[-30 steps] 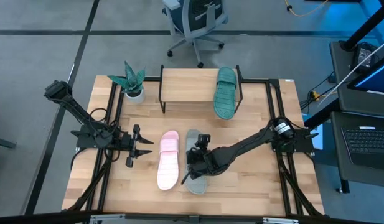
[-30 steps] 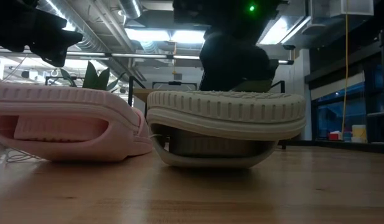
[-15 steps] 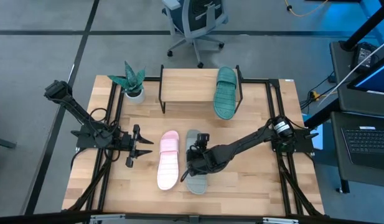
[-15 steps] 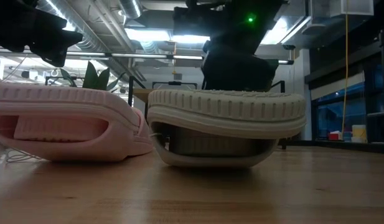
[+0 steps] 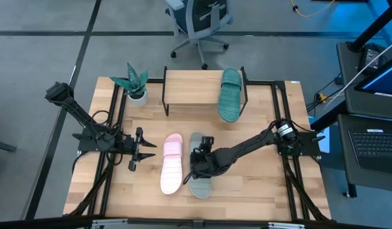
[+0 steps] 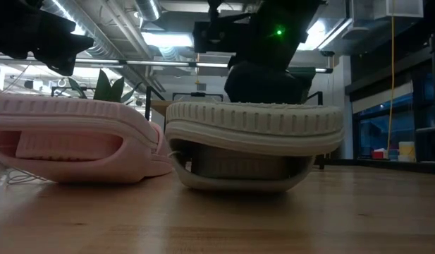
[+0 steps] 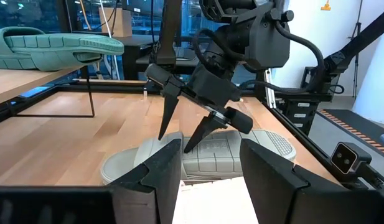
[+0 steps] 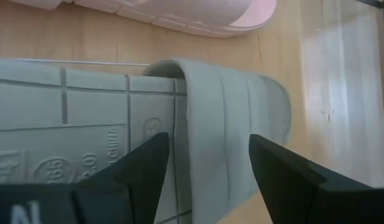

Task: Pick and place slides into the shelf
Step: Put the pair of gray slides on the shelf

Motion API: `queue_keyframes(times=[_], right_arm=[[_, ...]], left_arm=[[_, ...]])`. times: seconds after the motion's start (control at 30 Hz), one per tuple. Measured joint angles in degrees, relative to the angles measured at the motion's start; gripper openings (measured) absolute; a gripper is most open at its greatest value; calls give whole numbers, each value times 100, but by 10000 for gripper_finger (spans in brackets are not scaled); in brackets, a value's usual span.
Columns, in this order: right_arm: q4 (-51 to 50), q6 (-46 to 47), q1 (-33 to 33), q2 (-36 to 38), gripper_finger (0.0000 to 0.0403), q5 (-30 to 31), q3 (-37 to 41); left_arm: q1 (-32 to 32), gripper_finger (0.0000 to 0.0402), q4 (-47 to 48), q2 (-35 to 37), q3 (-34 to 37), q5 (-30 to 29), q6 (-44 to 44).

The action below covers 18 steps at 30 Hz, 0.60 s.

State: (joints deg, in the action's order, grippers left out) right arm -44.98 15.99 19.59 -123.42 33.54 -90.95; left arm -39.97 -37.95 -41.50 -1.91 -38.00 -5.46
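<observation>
The grey slide [image 5: 197, 184] lies on the tabletop beside the pink slide [image 5: 172, 164], both pointing toward the far edge. The teal slide [image 5: 230, 94] lies ribbed side up on the right part of the shelf [image 5: 189, 86], its near end past the shelf's edge. My right gripper [image 5: 199, 161] hangs over the grey slide, open. Its fingers point down on either side of the strap [image 8: 210, 118]; the left wrist view shows them [image 7: 175, 142] at the strap. My left gripper [image 5: 145, 151] waits open, left of the pink slide. My right gripper comes at the grey slide's strap [image 7: 155, 152] from above, one finger [image 8: 148, 168] on the insole side and one finger [image 8: 279, 174] on the toe side. I cannot tell whether they touch it. The slide rests flat on the table.
A potted plant [image 5: 135, 83] stands at the shelf's left end. Black frame rails [image 5: 117, 108] run along both sides of the table. The shelf's left and middle are bare wood. An office chair [image 5: 199, 22] stands beyond the far edge.
My right gripper has come down slightly while staying over the grey slide's strap. Neither slide on the table has visibly shifted.
</observation>
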Motion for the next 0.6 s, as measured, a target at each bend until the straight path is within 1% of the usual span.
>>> queue_keyframes(times=[0.27, 0.47, 0.6], right_arm=[[-7, 33, 50, -124, 229, 413, -13], [56, 51, -27, -115, 229, 170, -14], [51, 300, -44, -113, 228, 132, -13]], left_arm=[[0, 157, 2, 0, 0, 0, 1], [0, 157, 2, 1, 0, 0, -3], [-1, 157, 2, 0, 0, 0, -6]])
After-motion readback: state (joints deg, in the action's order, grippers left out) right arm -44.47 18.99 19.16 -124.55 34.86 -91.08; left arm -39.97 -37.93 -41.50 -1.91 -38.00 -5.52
